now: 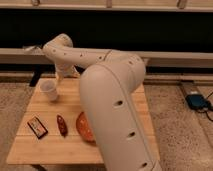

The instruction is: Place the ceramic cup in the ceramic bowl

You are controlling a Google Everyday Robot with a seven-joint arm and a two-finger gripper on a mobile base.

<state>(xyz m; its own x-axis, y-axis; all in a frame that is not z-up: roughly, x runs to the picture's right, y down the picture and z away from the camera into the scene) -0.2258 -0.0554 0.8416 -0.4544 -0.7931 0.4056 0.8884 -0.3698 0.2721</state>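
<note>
The ceramic cup (49, 91), small, white and tapered, stands upright on the back left of the wooden table (45, 147). My gripper (60, 77) hangs just behind and to the right of the cup, close to its rim but apart from it, open and holding nothing. The ceramic bowl (83, 128), orange-red, sits near the table's middle front. Only its left part shows, because my arm (112, 100) covers the rest.
A small dark red oblong item (61, 125) lies left of the bowl. Further left, near the table's left edge, lies a flat dark box (37, 126). My bulky arm hides the right half of the table. A dark wall with a ledge (20, 54) runs behind.
</note>
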